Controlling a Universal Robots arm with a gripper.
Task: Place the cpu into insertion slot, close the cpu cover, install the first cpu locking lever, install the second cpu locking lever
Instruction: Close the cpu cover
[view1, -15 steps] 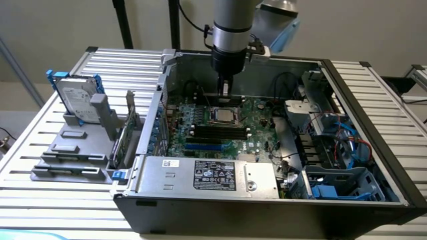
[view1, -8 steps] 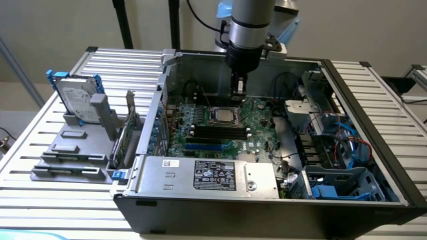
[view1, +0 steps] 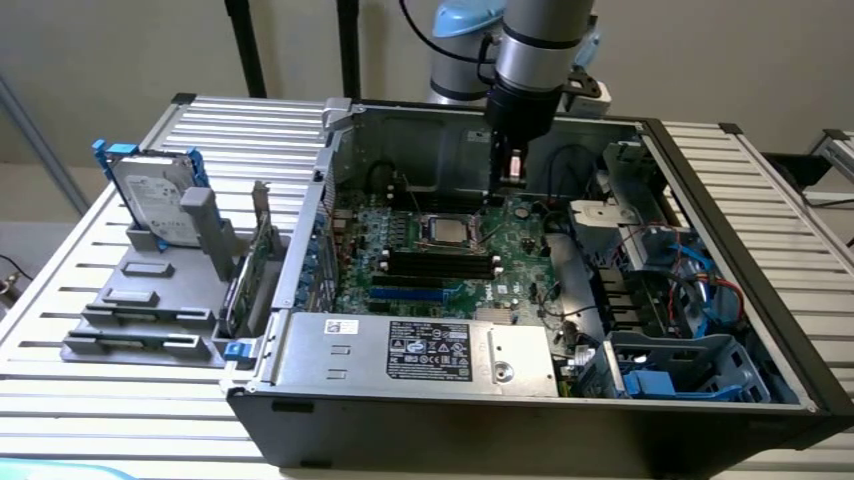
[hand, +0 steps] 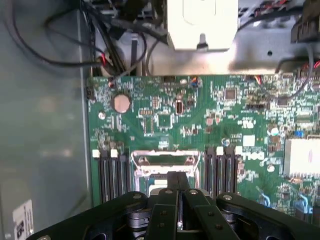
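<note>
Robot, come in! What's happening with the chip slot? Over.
End effector shut, nothing seen held, hovering by the slot. Cover looks down over the slot. Nothing seen in the way.

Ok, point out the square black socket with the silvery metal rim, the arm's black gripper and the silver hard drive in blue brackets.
Square black socket (hand: 165, 158): wrist view, its silvery rim.
Black gripper (view1: 509, 183): exterior view, between its fingertips.
Silver hard drive (view1: 144, 195): exterior view, its flat face.

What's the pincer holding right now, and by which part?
Nothing that shows: the pincer is shut with no object between its fingers, close to the socket.
</note>
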